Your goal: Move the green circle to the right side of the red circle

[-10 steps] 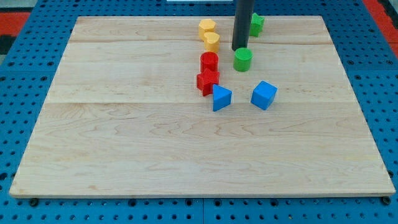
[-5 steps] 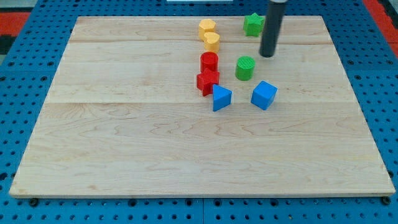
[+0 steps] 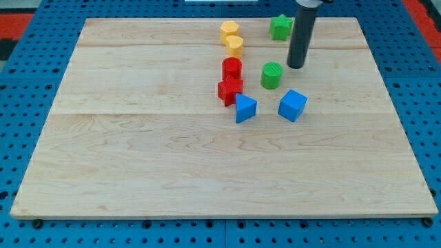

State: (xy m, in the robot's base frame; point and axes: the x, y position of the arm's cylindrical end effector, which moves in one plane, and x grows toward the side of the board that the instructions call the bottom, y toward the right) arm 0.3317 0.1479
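My tip (image 3: 296, 67), a bare rod with no gripper, sits just right of the green circle (image 3: 271, 75), apart. It looks light and rigid; I'd nudge its side toward the red circle (image 3: 231, 68).

Pale wooden board (image 3: 172, 158) with visible grain, matt finish. Green circle (image 3: 271, 75) has a ridged top. Smooth dark matt rod (image 3: 301, 34).

- Bright, even light falls from above across the whole wooden board (image 3: 172, 158); no glare or hot spots.
- Shadows are faint and short, hugging each block's base.
- Focus is sharp from the upper edge to the lower corners; no motion blur.
- The board's edges stay straight; no visible lens distortion.
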